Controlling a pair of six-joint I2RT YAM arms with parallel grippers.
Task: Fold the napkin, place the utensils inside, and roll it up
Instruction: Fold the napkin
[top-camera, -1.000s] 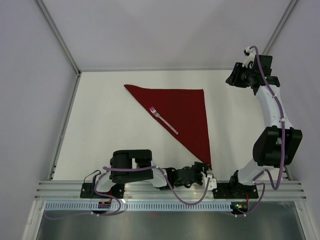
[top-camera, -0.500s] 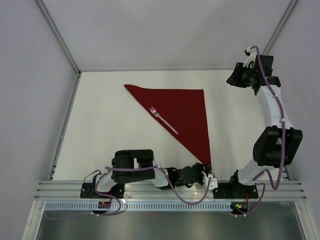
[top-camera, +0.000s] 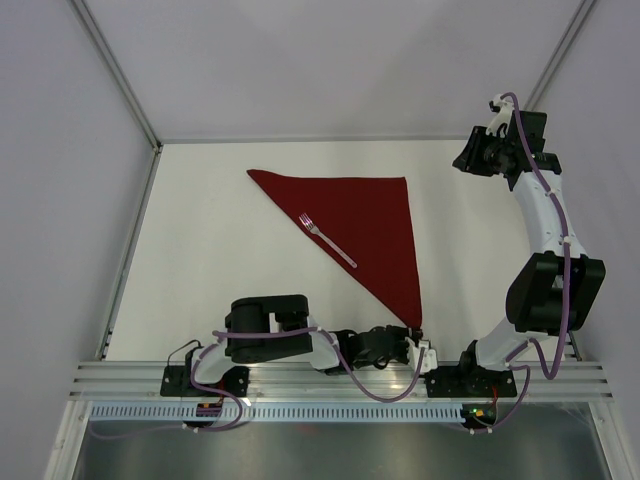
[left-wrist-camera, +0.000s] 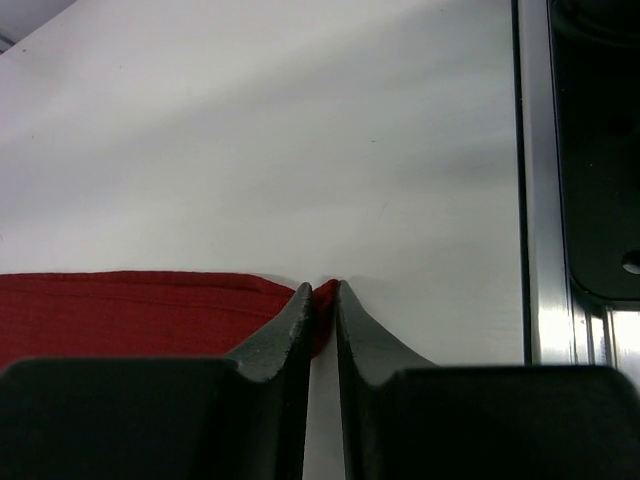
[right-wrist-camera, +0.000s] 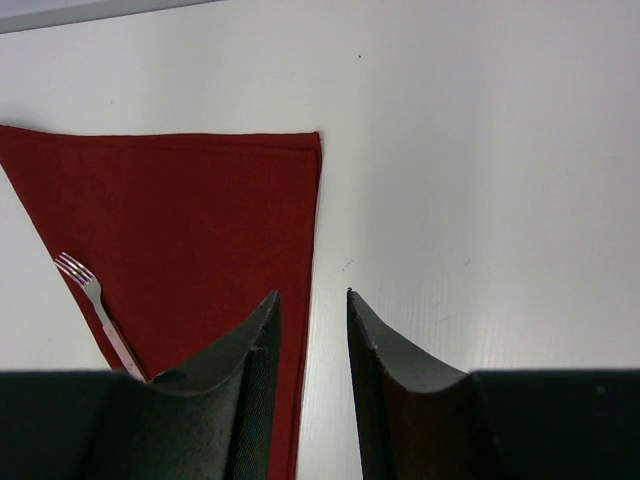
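Fork (top-camera: 328, 240) on triangular napkin (top-camera: 375, 215)

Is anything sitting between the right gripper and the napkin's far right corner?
Nothing visible. The right gripper hangs above bare table beside that corner of the napkin; the fork lies farther left on the cloth, clear of it.

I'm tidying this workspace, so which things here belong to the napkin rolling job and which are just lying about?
Job: napkin, folded into a triangle; fork lying on it; left end effector pinching its near corner.
Lying about: no loose item; just the table and metal rail.
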